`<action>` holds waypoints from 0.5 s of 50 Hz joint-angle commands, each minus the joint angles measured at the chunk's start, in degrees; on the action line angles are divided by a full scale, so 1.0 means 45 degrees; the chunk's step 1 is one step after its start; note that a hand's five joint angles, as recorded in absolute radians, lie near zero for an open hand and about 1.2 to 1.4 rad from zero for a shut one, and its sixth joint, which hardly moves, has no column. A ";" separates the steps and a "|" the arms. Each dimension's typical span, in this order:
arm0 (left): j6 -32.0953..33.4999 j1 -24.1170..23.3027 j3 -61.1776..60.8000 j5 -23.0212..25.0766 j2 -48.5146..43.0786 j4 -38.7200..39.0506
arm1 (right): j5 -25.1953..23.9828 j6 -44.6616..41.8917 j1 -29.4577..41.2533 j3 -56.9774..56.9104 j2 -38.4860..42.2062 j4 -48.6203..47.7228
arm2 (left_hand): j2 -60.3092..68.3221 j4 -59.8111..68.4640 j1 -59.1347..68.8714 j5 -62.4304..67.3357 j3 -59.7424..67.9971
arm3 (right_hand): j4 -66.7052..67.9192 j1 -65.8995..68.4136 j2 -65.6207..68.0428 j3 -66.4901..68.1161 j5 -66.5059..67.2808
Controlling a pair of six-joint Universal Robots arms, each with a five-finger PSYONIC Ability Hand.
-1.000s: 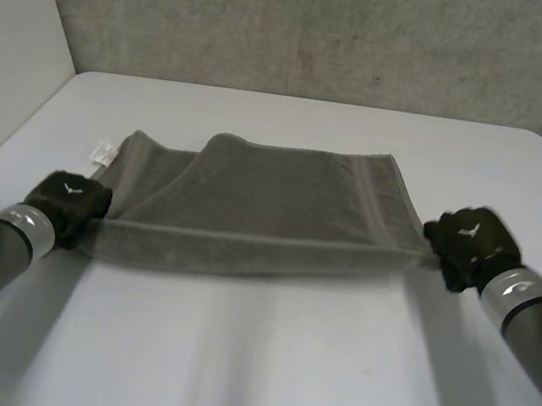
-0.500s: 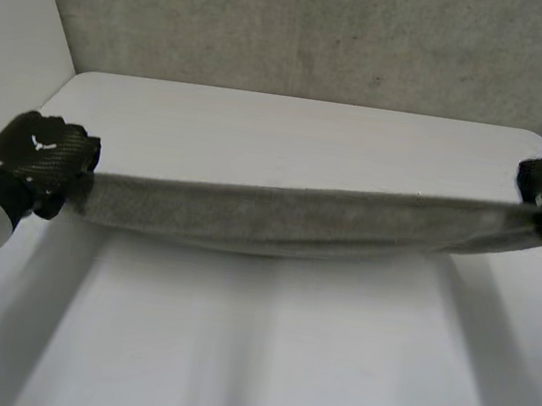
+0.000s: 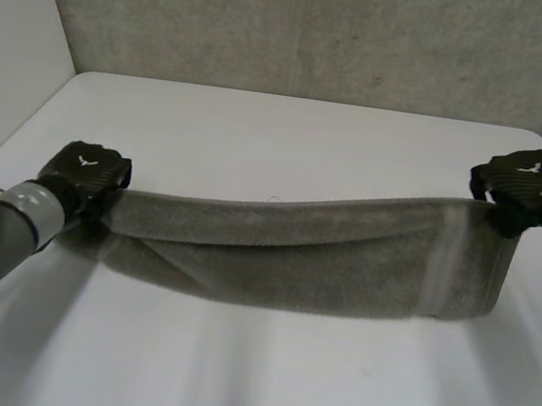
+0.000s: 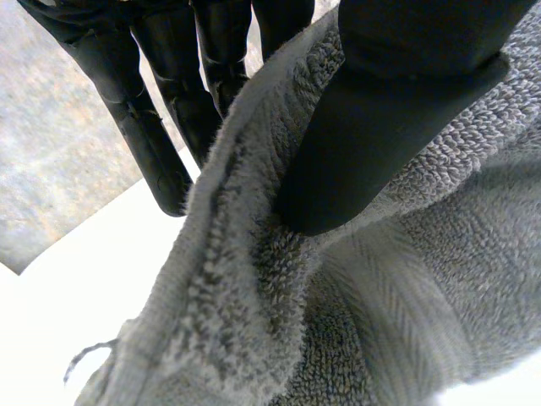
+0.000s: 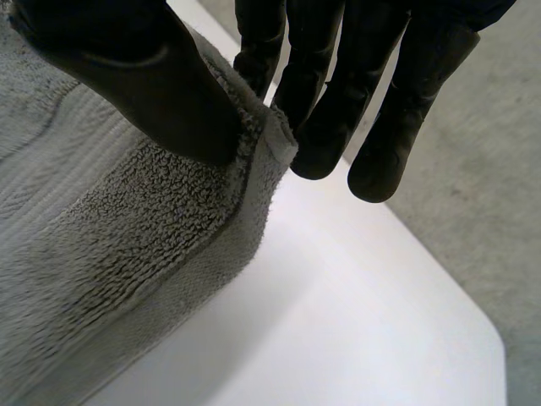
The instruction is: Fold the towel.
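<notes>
A grey towel [image 3: 304,253] hangs stretched between my two hands above the white table [image 3: 291,135], sagging in the middle. My left hand [image 3: 83,175] holds the towel's left end; in the left wrist view its thumb [image 4: 380,144] presses the towel's edge [image 4: 228,279] against the fingers [image 4: 161,127] behind it. My right hand [image 3: 527,189] holds the right end higher up; in the right wrist view its thumb [image 5: 152,85] pinches the towel's hemmed corner [image 5: 169,220] against the fingers [image 5: 338,93]. A paler woven band [image 3: 441,267] runs down the towel near the right end.
The table's far edge [image 3: 306,100] meets a grey wall [image 3: 316,28]. The table's rounded right corner [image 5: 473,338] lies beyond my right hand. A light wall panel [image 3: 10,45] stands at the left.
A second ago the towel lay half folded on the table. Both hands lifted its ends and pulled them apart; since half a second ago the hands have come lower and the towel hangs deeper.
</notes>
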 commanded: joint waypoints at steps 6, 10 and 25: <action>-0.0040 -0.0488 0.4221 -0.0153 -0.3894 -0.0122 | 0.2279 0.0012 0.1615 -0.2509 0.4151 -0.2903 | 0.2300 0.2273 0.2512 0.4598 0.2303 | 0.0832 0.0902 0.0742 0.0690 0.0593; -0.0040 -0.0625 0.4772 -0.0270 -0.4425 -0.0122 | 0.3294 -0.0046 0.2084 -0.2881 0.4992 -0.4351 | -0.3713 -0.3739 -0.3500 -0.1414 -0.3710 | -1.0010 -0.9940 -1.0100 -1.0151 -1.0249; -0.0001 -0.0957 0.5300 -0.1891 -0.3880 -0.0005 | 0.3746 0.0110 0.2202 -0.2629 0.4918 -0.4745 | -1.2498 -1.2524 -1.2285 -1.0199 -1.2495 | -1.4724 -1.4653 -1.4813 -1.4865 -1.4962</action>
